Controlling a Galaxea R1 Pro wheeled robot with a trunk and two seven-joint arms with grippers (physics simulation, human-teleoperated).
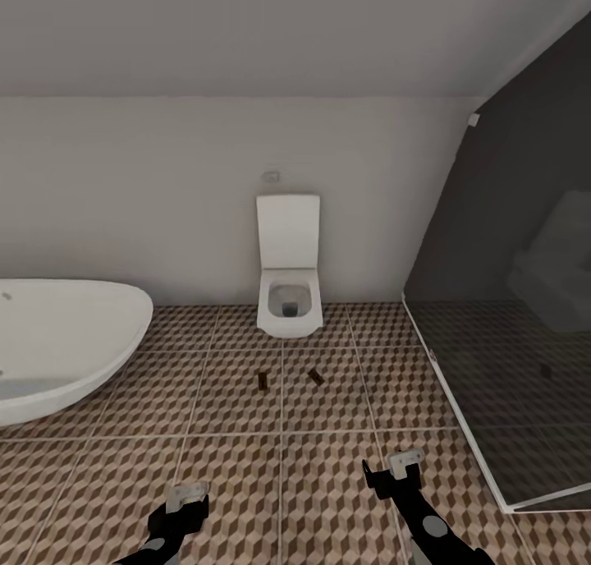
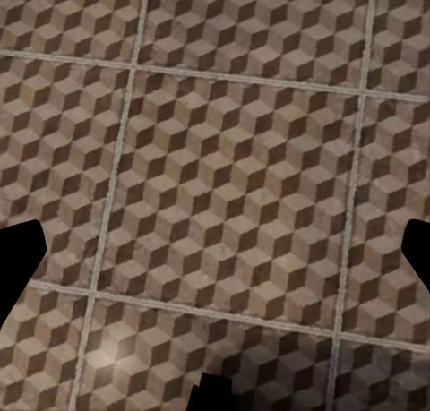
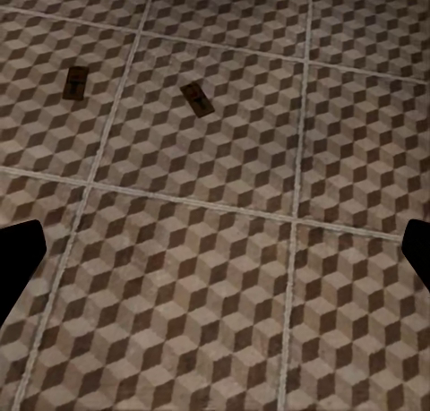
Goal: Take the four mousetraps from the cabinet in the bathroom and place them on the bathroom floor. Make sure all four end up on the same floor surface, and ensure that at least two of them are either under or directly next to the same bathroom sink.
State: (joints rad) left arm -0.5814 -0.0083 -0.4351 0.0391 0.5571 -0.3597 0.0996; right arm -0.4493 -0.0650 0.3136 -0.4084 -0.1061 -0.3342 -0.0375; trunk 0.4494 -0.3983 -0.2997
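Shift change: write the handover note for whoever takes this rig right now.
Left gripper: open, empty, low over the bathroom floor.
Right gripper: open, empty.
Two mousetraps lie on the tiles in front of the toilet, apart from each other, bathtub to the left.
Done: two traps on the floor.
Left: two more traps to bring; get at least two beside or under the sink.

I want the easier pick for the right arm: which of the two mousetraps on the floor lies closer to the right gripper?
The right-hand mousetrap, lying askew; the other mousetrap sits straighter, farther from the right gripper.
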